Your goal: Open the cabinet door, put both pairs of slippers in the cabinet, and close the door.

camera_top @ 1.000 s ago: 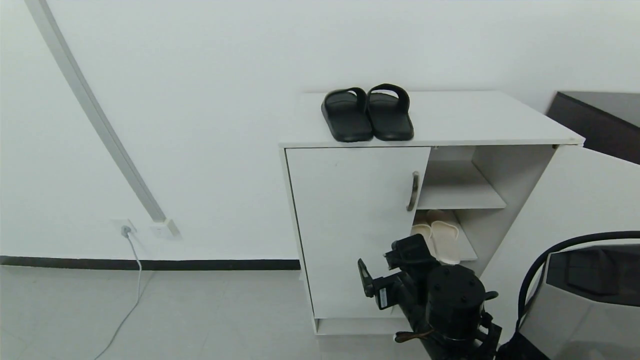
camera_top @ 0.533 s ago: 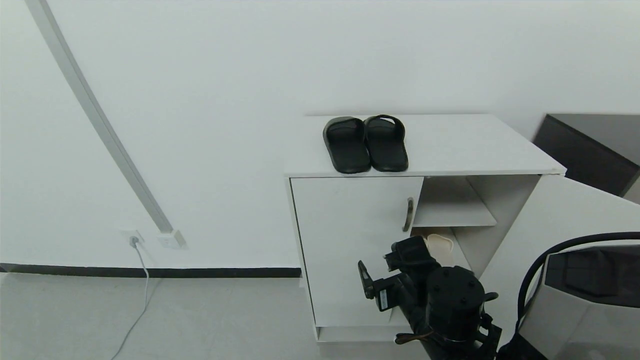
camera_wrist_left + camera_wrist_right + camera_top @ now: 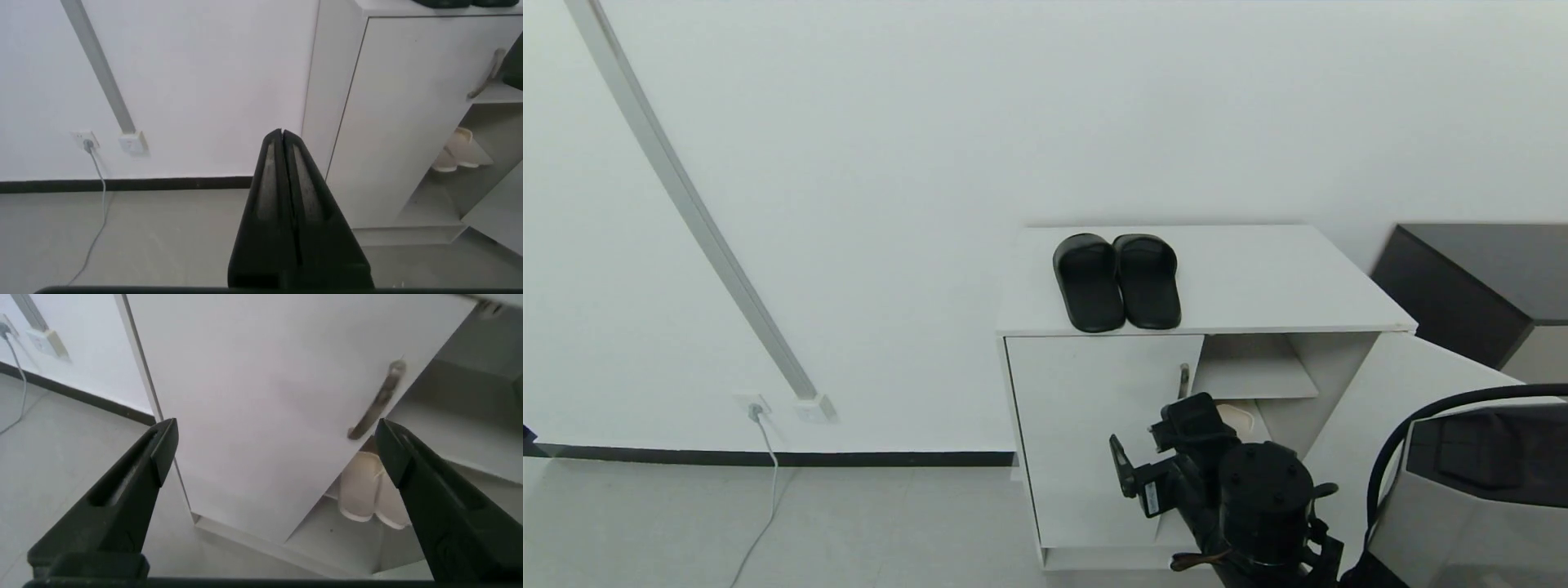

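Since the white slippers (image 3: 372, 486) sit shelved, black slippers (image 3: 1116, 282) up top look next. Right fingers (image 3: 131, 490) spread wide, empty; left fingers (image 3: 270, 180) pressed together.

The right gripper (image 3: 1164, 445) hangs low before the cabinet's (image 3: 1258, 278) shut door (image 3: 1086, 425), the handle (image 3: 1183, 380) just above it. Higher up, the black slippers (image 3: 1117, 280) sit side by side on top. Just behind the gripper a pale slipper (image 3: 1236, 413) peeks from a shelf, and the open door (image 3: 1388, 408) stands off to its right.
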Robot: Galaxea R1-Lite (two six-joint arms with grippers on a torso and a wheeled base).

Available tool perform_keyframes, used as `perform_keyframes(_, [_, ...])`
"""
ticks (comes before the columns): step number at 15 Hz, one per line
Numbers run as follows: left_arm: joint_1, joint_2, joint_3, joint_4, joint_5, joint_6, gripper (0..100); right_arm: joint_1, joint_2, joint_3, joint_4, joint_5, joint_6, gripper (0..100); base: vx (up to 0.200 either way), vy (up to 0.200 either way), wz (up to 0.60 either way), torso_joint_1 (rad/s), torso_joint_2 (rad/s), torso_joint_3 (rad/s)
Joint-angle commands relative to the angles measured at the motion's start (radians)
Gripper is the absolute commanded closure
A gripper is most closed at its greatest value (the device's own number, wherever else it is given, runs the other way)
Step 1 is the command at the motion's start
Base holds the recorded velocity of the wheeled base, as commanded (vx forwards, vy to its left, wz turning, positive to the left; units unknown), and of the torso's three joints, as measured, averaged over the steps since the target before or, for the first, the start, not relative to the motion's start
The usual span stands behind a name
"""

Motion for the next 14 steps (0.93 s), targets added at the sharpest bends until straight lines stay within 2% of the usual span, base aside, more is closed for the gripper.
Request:
perform_keyframes(1, [0.0, 0.001, 0.0, 0.0, 0.0, 0.0, 100, -0.002, 0.016, 0.006, -0.01, 0.032, -0.014, 0, 0.0, 0.0, 0.0, 0.276, -0.6, -0.339])
perform_keyframes(4, [0.0, 0.001, 0.0, 0.0, 0.0, -0.002, 100, -0.011, 0.049, -0.017, -0.07, 0.053, -0.059, 0, 0.0, 0.0, 0.0, 0.087, -0.21, -0.105])
perform_keyframes(6, [0.0, 0.0, 0.0, 0.0, 0.0, -0.003, 100, -0.021, -0.029, -0.164, 0.139, 0.003, -0.051, 0, 0.0, 0.0, 0.0, 0.0, 0.0, 0.0])
perform_keyframes(9, [0.0, 0.001, 0.0, 0.0, 0.0, 0.0, 100, -0.033, -0.095, -0.308, 0.329, -0.004, -0.028, 0, 0.0, 0.0, 0.0, 0.0, 0.0, 0.0])
perform_keyframes(10, [0.0, 0.0, 0.0, 0.0, 0.0, 0.0, 100, -0.041, -0.135, -0.391, 0.49, -0.004, 0.007, 0, 0.0, 0.0, 0.0, 0.0, 0.0, 0.0])
perform_keyframes(12, [0.0, 0.001, 0.0, 0.0, -0.001, 0.0, 100, -0.045, -0.168, -0.514, 0.712, -0.024, 0.125, 0, 0.0, 0.0, 0.0, 0.0, 0.0, 0.0])
perform_keyframes(14, [0.0, 0.001, 0.0, 0.0, -0.001, 0.0, 100, -0.057, -0.168, -0.626, 0.875, -0.057, 0.222, 0, 0.0, 0.0, 0.0, 0.0, 0.0, 0.0])
